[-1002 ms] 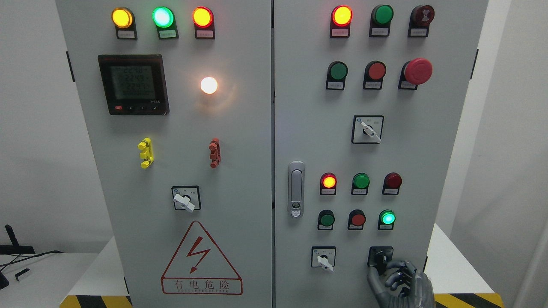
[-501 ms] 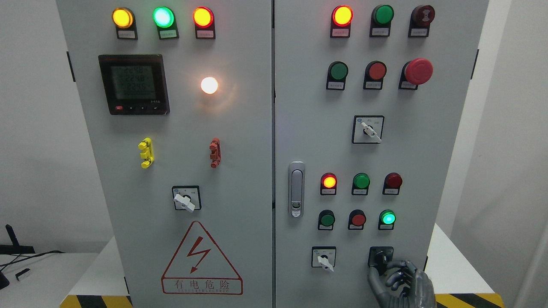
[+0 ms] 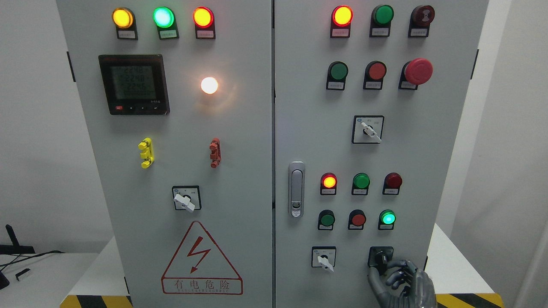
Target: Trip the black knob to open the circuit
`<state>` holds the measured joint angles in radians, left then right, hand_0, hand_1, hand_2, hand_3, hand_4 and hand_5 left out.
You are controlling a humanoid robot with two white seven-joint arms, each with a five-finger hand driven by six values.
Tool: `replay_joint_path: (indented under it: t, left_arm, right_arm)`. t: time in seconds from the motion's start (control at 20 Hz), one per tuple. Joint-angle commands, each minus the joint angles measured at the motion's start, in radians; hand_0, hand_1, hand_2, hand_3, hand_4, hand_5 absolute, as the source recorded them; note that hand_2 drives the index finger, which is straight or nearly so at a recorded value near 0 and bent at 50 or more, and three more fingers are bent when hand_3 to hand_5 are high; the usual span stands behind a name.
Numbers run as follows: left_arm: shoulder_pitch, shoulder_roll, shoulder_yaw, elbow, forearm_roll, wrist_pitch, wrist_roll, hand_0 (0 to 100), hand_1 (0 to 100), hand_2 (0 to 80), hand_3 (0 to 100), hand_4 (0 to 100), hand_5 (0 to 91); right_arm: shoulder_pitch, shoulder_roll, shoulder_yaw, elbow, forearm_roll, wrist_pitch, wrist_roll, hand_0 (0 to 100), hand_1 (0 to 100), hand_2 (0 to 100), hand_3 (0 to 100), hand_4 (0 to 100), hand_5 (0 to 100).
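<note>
The black knob (image 3: 380, 257) sits in a black square plate at the lower right of the grey cabinet's right door (image 3: 308, 128). My right hand (image 3: 396, 280) comes up from the bottom edge just below and right of it. Its dark fingers (image 3: 398, 270) are curled, and the thumb and forefinger close on the knob's lower end. The lower part of the knob is hidden behind the fingers. The left arm is out of view.
A white selector switch (image 3: 324, 258) sits left of the knob. A lit green lamp (image 3: 387, 218) is above it, and a door latch (image 3: 296, 189) is further left. A yellow-black hazard stripe (image 3: 466, 300) marks the platform edge beside my hand.
My right hand has shifted very slightly at the knob. The meter digits changed. Nothing else moved.
</note>
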<state>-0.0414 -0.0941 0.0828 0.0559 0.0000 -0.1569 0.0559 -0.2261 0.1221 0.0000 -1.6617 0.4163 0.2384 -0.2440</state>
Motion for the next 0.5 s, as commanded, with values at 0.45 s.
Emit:
replay_joint_path:
  t: [0.45]
  left_arm:
    - [0.0, 0.001, 0.0, -0.001, -0.031, 0.0, -0.001, 12, 39, 0.0, 0, 0, 0.0]
  right_arm:
    - [-0.001, -0.001, -0.023, -0.003, 0.032, -0.002, 0.0, 28, 79, 46, 75, 80, 94]
